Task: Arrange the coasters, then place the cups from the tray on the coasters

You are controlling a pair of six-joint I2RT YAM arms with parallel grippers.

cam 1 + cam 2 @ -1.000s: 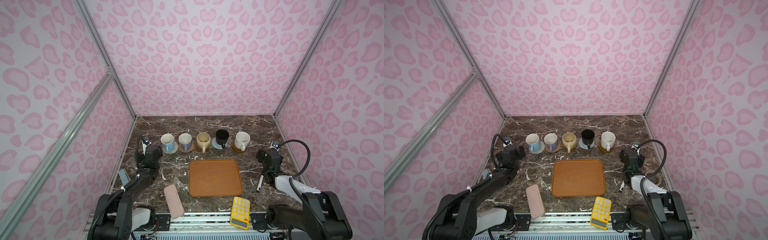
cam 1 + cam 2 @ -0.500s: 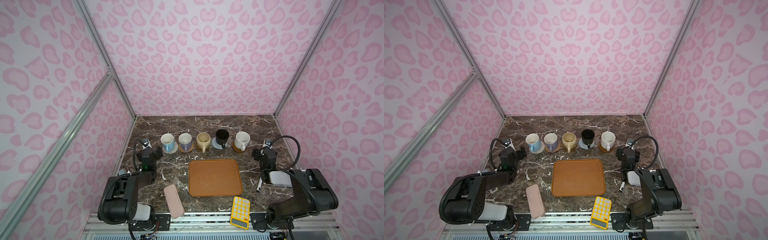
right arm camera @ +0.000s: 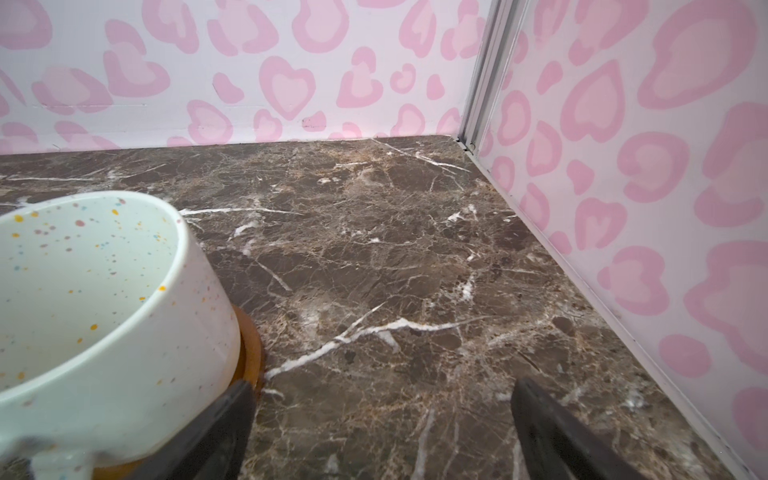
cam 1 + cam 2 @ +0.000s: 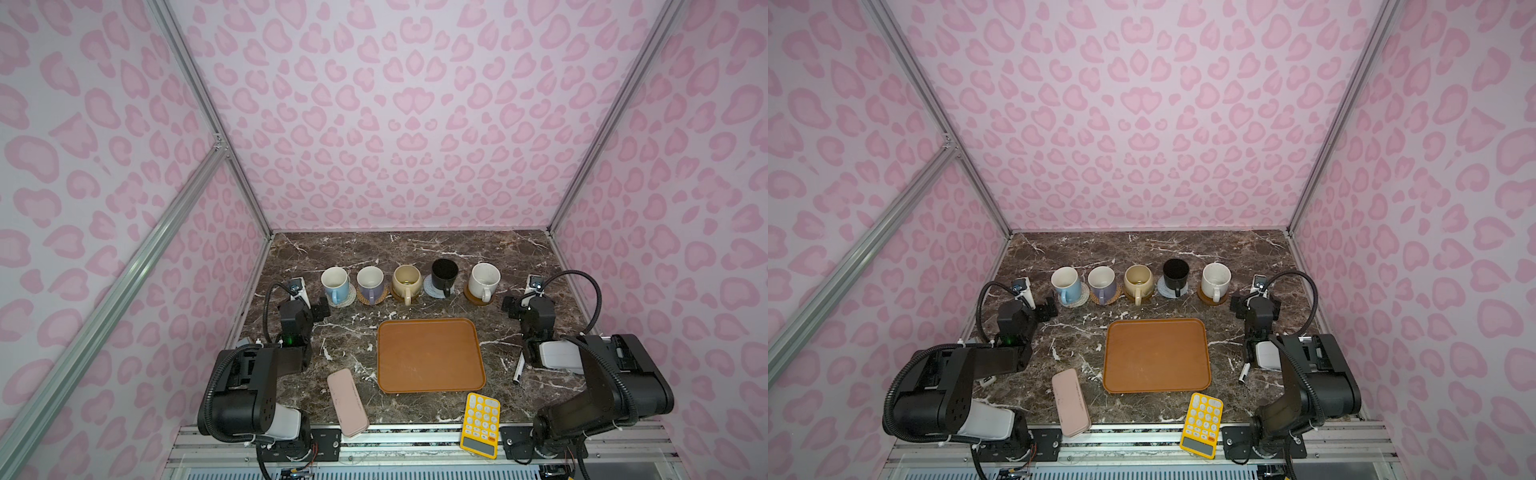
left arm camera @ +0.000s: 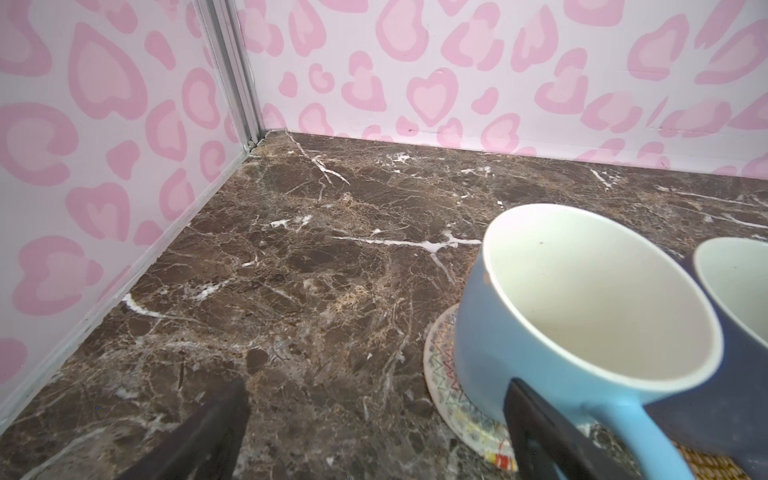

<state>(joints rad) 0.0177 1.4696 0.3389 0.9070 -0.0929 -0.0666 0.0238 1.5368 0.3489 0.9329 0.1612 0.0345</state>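
The light blue handled mug point(image 4: 335, 282) and four others were set on round coasters point(image 5: 440, 370) toward the marble table's point(image 4: 415, 249) far edge. The orange-brown rectangular tray point(image 4: 430, 355) was left bare. The left gripper point(image 5: 374, 424) and right gripper point(image 3: 378, 424) were spread wide, nothing held (a sideways retreat could clip the blue handle and shift that mug).

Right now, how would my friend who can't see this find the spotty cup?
Find the orange tray in a top view; behind it stand five cups in a row. Go to the right end. That white cup sits on a brown coaster, and only it has tiny coloured speckles.
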